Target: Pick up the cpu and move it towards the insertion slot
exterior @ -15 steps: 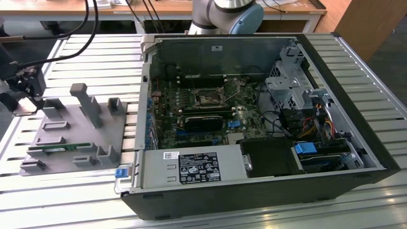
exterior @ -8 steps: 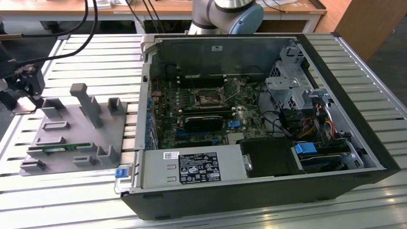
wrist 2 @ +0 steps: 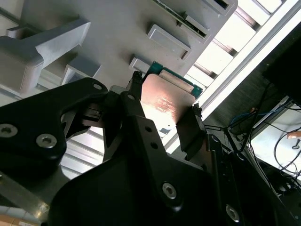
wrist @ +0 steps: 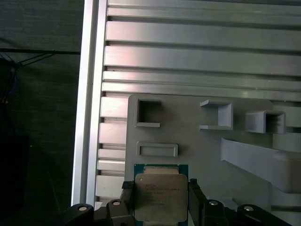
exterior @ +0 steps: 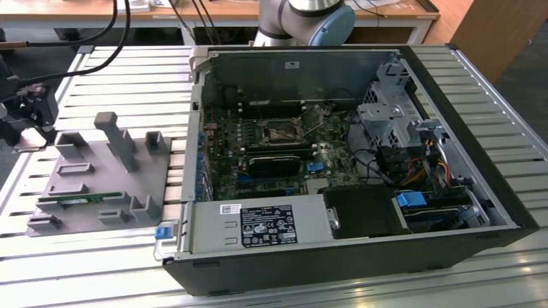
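Observation:
The cpu [wrist: 161,197], a flat square chip with a shiny metal top and a green rim, sits between my two black fingers [wrist: 126,200] in both wrist views. My gripper [wrist: 161,190] is shut on the cpu [wrist 2: 165,101], holding it by two opposite edges over a corner of the grey fixture plate [wrist: 202,150]. In the exterior view the gripper [exterior: 27,115] is at the far left, by the fixture plate [exterior: 94,186]. The insertion slot [exterior: 281,133], a small square socket with a metal frame, lies on the motherboard inside the open computer case [exterior: 342,256], well to the exterior view's right of the gripper.
The fixture plate carries raised grey posts [exterior: 115,138] and pockets, and a green memory stick [exterior: 77,199] lies in one of them. The table is made of slatted aluminium profiles [wrist: 197,47]. Cables and a drive cage [exterior: 385,122] crowd the case beside the socket.

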`<state>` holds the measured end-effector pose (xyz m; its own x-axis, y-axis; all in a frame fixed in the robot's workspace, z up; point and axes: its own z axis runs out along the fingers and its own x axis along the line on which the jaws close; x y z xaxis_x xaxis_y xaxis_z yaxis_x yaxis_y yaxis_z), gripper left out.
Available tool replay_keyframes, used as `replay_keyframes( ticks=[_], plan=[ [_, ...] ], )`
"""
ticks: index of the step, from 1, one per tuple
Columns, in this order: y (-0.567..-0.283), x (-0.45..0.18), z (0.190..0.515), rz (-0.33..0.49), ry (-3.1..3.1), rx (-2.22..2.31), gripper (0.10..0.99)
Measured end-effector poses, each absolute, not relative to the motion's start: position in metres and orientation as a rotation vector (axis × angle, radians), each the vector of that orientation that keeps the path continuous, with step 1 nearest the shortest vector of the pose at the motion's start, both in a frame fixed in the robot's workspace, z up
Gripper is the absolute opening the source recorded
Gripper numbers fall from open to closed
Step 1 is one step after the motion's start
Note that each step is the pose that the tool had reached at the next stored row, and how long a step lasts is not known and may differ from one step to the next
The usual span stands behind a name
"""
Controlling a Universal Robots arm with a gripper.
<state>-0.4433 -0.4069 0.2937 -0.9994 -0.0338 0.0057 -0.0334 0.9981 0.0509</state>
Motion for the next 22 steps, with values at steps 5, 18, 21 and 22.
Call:
replay_keyframes(
  ticks=[5,18,21,22],
  plan=[
    [-0.4068,-0.4433,0.2953,-0.08,-3.134,0.053,0.541],
    [-0.4066,-0.4433,0.2983,-0.08,-3.133,0.053,0.541],
    [-0.4066,-0.4434,0.2998,-0.079,-3.133,0.053,0.541],
    [-0.4065,-0.4434,0.3004,-0.08,-3.133,0.053,0.541]
  ],
)
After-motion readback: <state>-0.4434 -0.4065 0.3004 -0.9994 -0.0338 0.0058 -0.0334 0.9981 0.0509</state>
